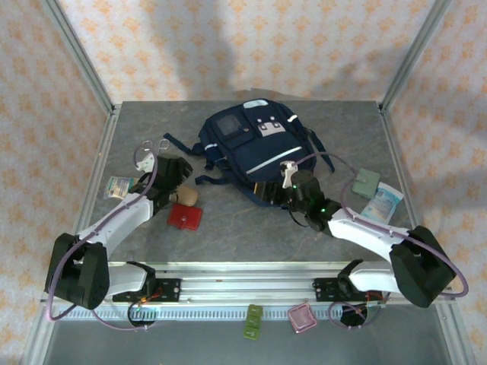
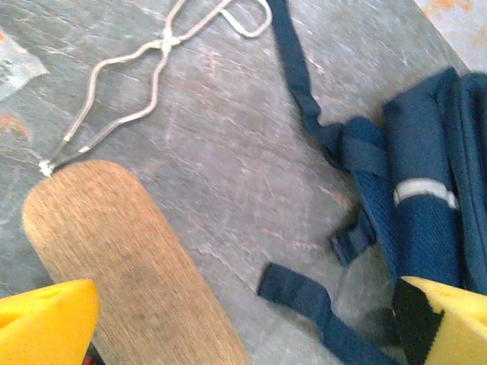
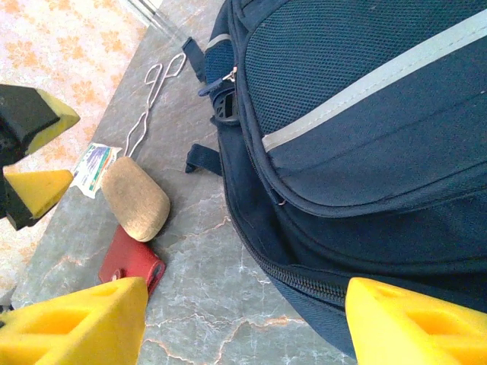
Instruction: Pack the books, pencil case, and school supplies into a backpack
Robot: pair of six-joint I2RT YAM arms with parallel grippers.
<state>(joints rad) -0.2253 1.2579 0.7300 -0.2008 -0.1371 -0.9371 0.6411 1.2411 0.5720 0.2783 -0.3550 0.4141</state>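
Early stage, judging by the layout; nothing visibly packed.

Left of the left claw point(image 1: 176, 186): small printed white sachet point(image 1: 118, 186). Beyond its fingertips: thin wire metal tongs point(image 1: 144, 156), one end at the far tip of the case. Neither is on the list, and neither blocks anything.

Left claw itself: spread wide, gripping nothing. Between its yellow fingers point(image 2: 46, 319): small tan-brown oblong pencil case with rounded ends point(image 2: 129, 258). Lies flat on the grey stone-pattern table point(image 2: 228, 175), just beside one finger and well apart from the other. Not packed.

On the near side of that claw, right next to the case: small flat red square school-supply item point(image 1: 185, 217). Also not packed.

Between the two claws: large navy-blue fabric backpack with white-grey stripes point(image 1: 251, 144). Loose dark straps point(image 2: 304, 106) trail toward the case, a likely snag on any low drag across.

Right claw point(image 3: 247, 327) at the bag's near-right edge: partly spread, holding nothing, bag fabric just ahead of the fingertips. Cannot tell whether the main zip is open, nor whether the books are inside.

Right of the right claw: flat grey-green pouch point(image 1: 367, 182) and pale blue packet point(image 1: 380, 204), out of the way.

Left to do: case in, red item in.
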